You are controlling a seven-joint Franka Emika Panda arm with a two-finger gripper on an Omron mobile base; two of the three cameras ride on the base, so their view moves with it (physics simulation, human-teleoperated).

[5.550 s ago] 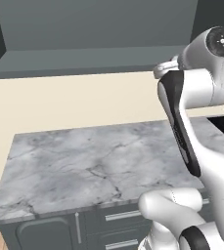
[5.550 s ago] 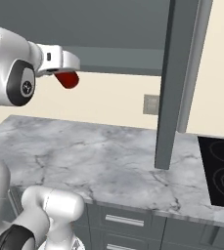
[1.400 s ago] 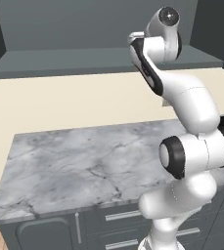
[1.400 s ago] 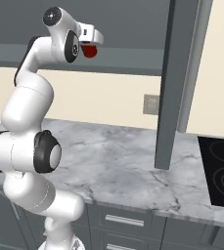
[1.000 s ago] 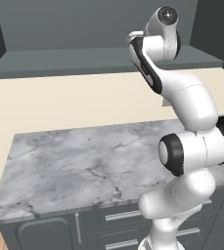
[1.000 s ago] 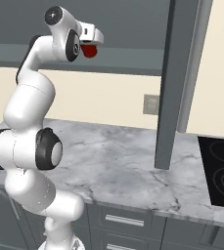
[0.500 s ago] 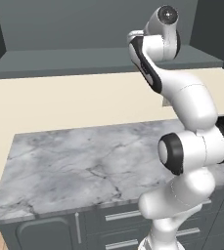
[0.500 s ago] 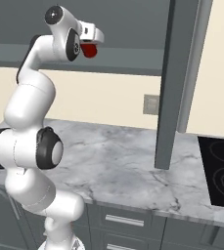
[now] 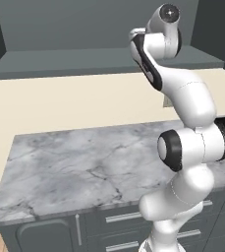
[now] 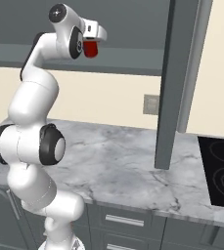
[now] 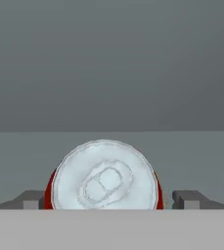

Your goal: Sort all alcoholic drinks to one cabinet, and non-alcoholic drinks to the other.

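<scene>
The red soda can, a non-alcoholic drink, shows its silver top straight toward the hand view. It lies between my gripper fingers, with a thin gap on the right side only, so the gripper is open. Below and behind the can is the dark grey cabinet floor and back wall. In the right base view the can is a red patch at my gripper, at the level of the cabinet shelf, with the arm raised high. In the left base view the arm reaches up in front of the cabinet.
An open cabinet door hangs edge-on to the right of the arm. Below lies the marble counter, with a black cooktop at its right end. Grey drawers with silver handles run under the counter.
Since the earliest frames the arm has carried the can up from the wall to the cabinet shelf. Over the last second the arm has moved up a little and the fingers have parted slightly.
</scene>
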